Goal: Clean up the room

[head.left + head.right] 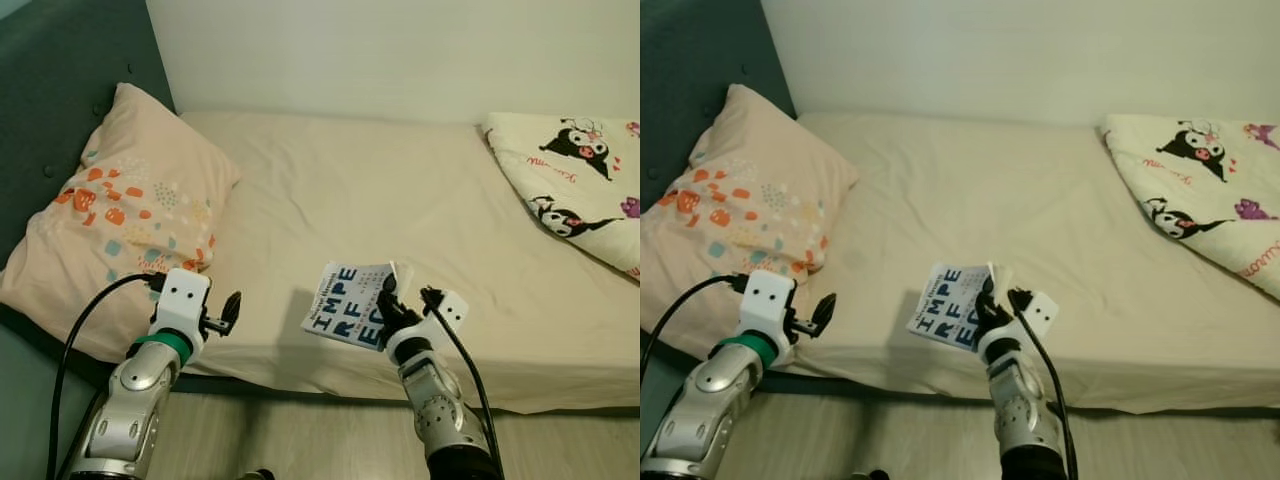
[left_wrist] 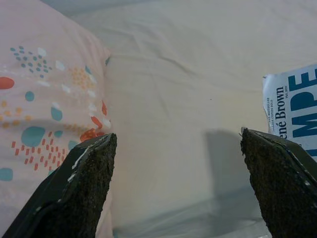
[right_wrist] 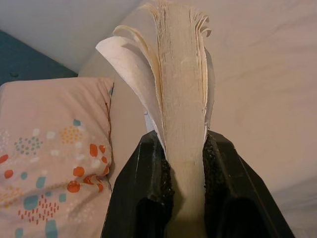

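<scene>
Right gripper point(image 1: 392, 308): we find it clenched on the book point(image 1: 352, 305), both black pads pressed against the page block. The book rides in the air, above the near edge of the bed point(image 1: 400, 190) and clear of the sheet, to judge by the shadow it throws below. Its cover tilts up and faces the head camera; the top edge points away from the gripper toward the robot's left, so the long axis runs roughly along the fingers.

Left gripper point(image 1: 228, 312): fingers spread wide, nothing between them. It hangs a little higher than the right one, to the robot's left of the book, just in front of the pillow point(image 1: 125, 215). The book lies between the two grippers, but the right already owns it; we judge no handover is needed.

Farther out from the right gripper, toward the robot's right, a cartoon-print blanket point(image 1: 570, 180) lies on the bed.

View notes: the right wrist view shows the fanned page edges and one loose leaf curling off, which shows in the head views too. The left wrist view catches the book's cover lettering point(image 2: 285, 106).
</scene>
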